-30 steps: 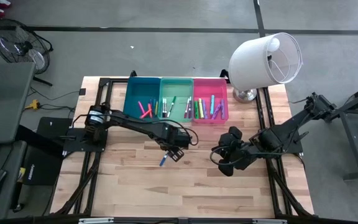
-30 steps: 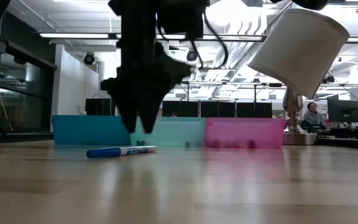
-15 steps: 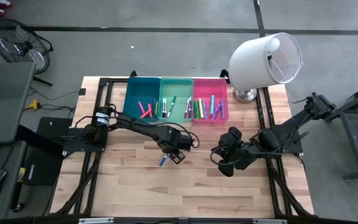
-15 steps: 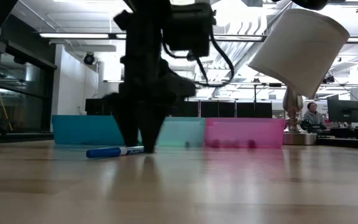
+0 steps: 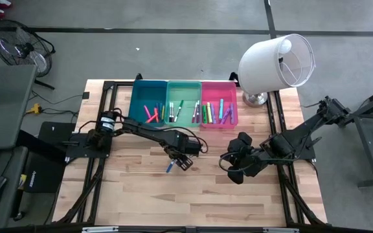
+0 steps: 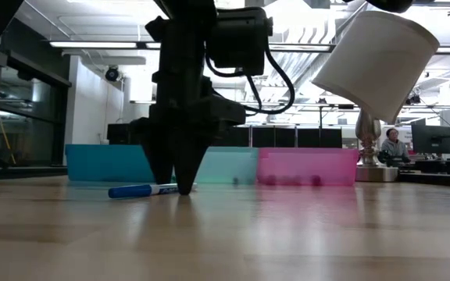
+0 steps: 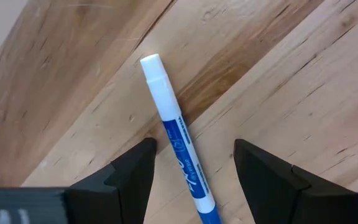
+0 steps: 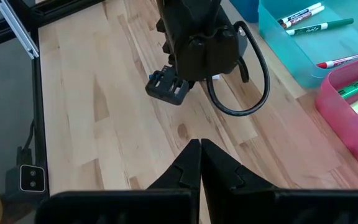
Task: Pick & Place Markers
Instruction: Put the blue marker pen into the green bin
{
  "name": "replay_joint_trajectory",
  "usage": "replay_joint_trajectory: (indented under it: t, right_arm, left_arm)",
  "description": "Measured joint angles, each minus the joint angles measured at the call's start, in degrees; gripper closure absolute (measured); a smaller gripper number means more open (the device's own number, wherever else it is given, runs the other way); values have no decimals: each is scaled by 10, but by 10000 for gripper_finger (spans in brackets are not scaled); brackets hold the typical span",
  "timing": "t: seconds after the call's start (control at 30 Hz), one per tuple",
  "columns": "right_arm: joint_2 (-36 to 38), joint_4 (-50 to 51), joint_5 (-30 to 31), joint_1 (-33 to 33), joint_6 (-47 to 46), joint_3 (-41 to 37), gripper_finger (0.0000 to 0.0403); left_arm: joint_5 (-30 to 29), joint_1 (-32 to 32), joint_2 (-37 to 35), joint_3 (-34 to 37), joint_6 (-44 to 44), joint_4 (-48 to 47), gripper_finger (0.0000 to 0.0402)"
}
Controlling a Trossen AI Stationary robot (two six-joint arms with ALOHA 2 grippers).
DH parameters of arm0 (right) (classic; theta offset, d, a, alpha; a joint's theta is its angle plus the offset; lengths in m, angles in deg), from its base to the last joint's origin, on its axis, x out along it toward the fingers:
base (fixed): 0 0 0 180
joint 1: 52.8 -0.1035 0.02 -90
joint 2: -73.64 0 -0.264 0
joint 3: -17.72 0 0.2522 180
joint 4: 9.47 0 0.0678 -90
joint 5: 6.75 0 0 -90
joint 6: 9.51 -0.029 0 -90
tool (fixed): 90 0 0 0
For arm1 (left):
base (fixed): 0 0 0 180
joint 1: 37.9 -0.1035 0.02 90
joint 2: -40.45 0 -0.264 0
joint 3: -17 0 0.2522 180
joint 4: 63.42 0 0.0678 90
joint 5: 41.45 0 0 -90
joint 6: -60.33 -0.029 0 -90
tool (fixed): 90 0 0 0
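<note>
Straddling one blue marker (image 7: 180,163), left hand (image 7: 191,167)

Bare counter (image 5: 193,194) lies open from my left claw (image 5: 177,162) to the near edge. A blue marker (image 7: 180,149) lies flat between my spread fingers (image 7: 129,177). Three bins (image 5: 183,103) wall the far edge; a lamp (image 5: 274,61) blocks the far right corner. My right claw (image 5: 233,169), closed, crowds the right side.

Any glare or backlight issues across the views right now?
Low view: left gripper is a backlit silhouette against bright ceiling lights, and the table shows sheen. Left wrist view: evenly lit, blue marker sharp. High view: lamp shade bright, no glare.
</note>
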Motion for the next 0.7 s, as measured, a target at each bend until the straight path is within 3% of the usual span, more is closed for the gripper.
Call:
replay_joint_trajectory:
  t: [0.33,0.63,0.7]
  right_arm:
    - [0,0,0,0,4,0,403]
    - [0,1,0,0,4,0,403]
    - [0,1,0,0,4,0,403]
  left_arm:
    - [6,0,1,0,-2,6,277]
    - [8,0,1,1,-60,9,378]
    - [8,0,1,1,-69,9,384]
